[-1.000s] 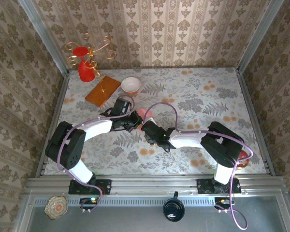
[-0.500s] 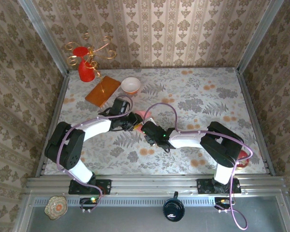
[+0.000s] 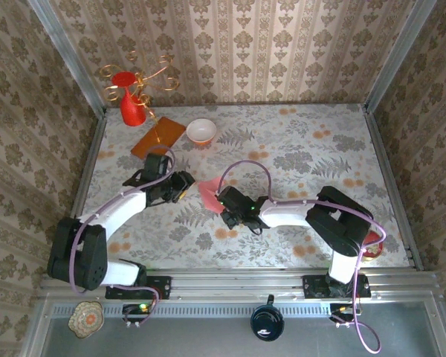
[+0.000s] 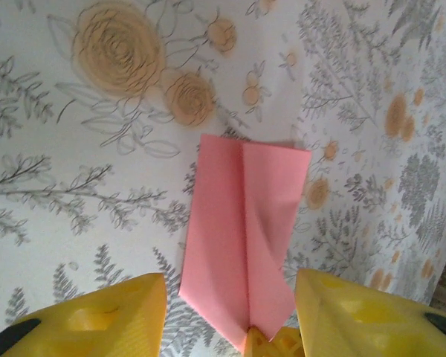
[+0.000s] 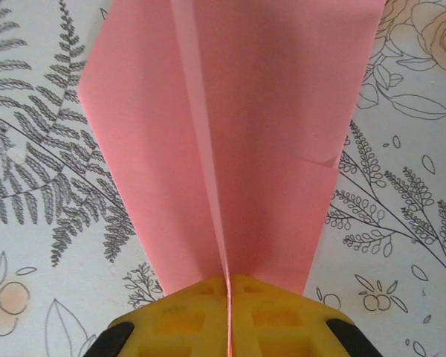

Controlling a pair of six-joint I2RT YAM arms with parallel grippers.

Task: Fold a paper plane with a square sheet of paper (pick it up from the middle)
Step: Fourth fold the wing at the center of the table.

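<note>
The square sheet of paper is folded into a slim pink paper plane point(image 3: 208, 191) with a centre ridge, lying low over the floral table. My right gripper point(image 3: 223, 199) is shut on the ridge at the narrow end of the plane point(image 5: 230, 134), its yellow fingers point(image 5: 171, 320) pressed together around the pink edge. My left gripper point(image 3: 184, 184) stands open just left of the plane, touching nothing. In the left wrist view the plane point(image 4: 241, 223) lies ahead between my two spread yellow fingers point(image 4: 111, 316), with the right gripper's tips at its near point.
An orange-brown wooden board point(image 3: 157, 138), a white bowl point(image 3: 201, 132) and a red vase point(image 3: 131, 104) stand at the back left. Patterned walls close in the table on three sides. Open table lies at the back right.
My left gripper has opened, let go of the plane and drawn back to the left. The right gripper has shut on the plane's ridge and come down slightly.
</note>
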